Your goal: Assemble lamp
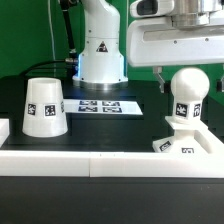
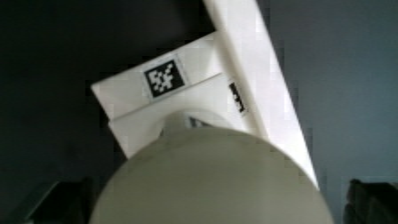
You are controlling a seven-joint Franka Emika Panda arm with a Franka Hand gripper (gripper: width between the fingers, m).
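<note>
Three lamp parts are sitting on the black counter. At the exterior view's left, the shade is standing wide end down, well apart from the others. In the middle, the marker board is lying flat. At the right, the bulb is standing upright on the base, just beside the white rail. The arm is pointing straight down over it. The hand is hanging open, with its fingers straddling the bulb's top and gripping nothing.

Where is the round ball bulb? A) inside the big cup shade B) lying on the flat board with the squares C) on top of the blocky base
C: the bulb stands on the base at the exterior view's right, while the shade stands apart at that view's left.
</note>
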